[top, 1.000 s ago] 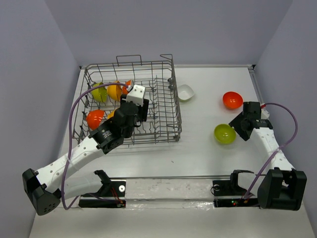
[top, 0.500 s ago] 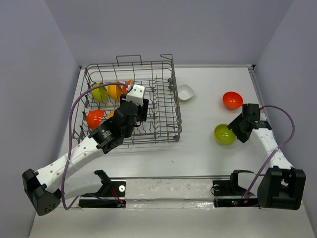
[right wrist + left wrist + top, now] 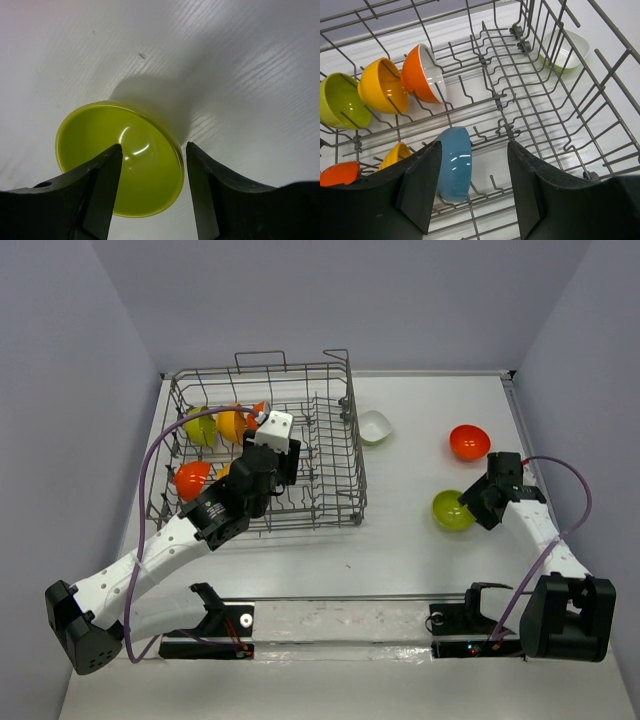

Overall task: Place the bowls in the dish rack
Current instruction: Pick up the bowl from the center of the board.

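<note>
The grey wire dish rack (image 3: 335, 455) holds several bowls on edge: lime green (image 3: 340, 100), orange-yellow (image 3: 382, 85), red-orange with a white inside (image 3: 420, 72), teal (image 3: 455, 162), a second orange-yellow (image 3: 395, 152) and a red-orange one (image 3: 337, 174). My left gripper (image 3: 475, 146) hangs open well above the rack and the teal bowl and gripping nothing. A lime green bowl (image 3: 120, 155) sits upright on the table. My right gripper (image 3: 153, 146) is open astride its near rim, one finger inside and one outside.
A white bowl (image 3: 374, 426) lies on the table just right of the rack. A red-orange bowl (image 3: 469, 442) sits behind the right gripper (image 3: 472, 502). Grey walls close in the table on the left, back and right.
My right gripper has slid left and down onto the lime green bowl's rim, and its jaws have narrowed a little. The left arm has stayed still.
</note>
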You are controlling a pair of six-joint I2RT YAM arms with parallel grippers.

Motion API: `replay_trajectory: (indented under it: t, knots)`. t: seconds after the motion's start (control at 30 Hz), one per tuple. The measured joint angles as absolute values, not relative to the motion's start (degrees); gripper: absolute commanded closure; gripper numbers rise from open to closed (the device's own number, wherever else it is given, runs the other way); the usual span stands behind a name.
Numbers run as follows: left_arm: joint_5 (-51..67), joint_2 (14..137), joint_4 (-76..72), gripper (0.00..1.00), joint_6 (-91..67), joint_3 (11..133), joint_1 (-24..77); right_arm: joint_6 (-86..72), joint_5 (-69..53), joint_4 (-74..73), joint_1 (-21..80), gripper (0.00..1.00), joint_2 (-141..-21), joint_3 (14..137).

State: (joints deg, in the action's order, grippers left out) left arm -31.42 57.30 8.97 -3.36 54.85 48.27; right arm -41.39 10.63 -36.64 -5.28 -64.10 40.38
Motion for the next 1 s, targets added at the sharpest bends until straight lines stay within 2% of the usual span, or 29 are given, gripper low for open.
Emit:
replay_trajectory:
  t: [0.3,0.43,0.47,0.57,0.63,0.8,1.0]
  knots:
    - [-31.09,57.30,8.95,0.34,-3.36,54.85,48.27,-41.15,10.20,-36.18,-5.28,0.53,-65.21,40.29]
    - [-30.87,57.30,8.93,0.34,-3.36,54.85,48.27,-40.95,10.00,-35.46,-5.28,0.67,-65.36,40.27]
    - [-30.81,57.30,8.91,0.34,-3.36,54.85,48.27,-40.93,9.80,-35.24,-5.28,0.76,-65.41,40.27]
    - [-30.57,57.32,8.88,0.34,-3.36,54.85,48.27,-40.93,8.64,-33.91,-5.30,0.91,-65.58,39.81]
    - [-30.44,57.39,8.86,0.34,-3.38,54.85,48.25,-41.08,6.96,-32.91,-5.30,0.95,-65.76,39.11]
    - [-30.28,57.87,8.82,0.34,-3.38,54.85,48.27,-41.19,4.38,-30.68,-5.30,0.94,-66.32,38.54]
    - [-29.98,58.30,8.80,0.34,-3.40,54.85,48.27,-40.66,3.40,-29.58,-5.30,0.87,-66.37,38.54]
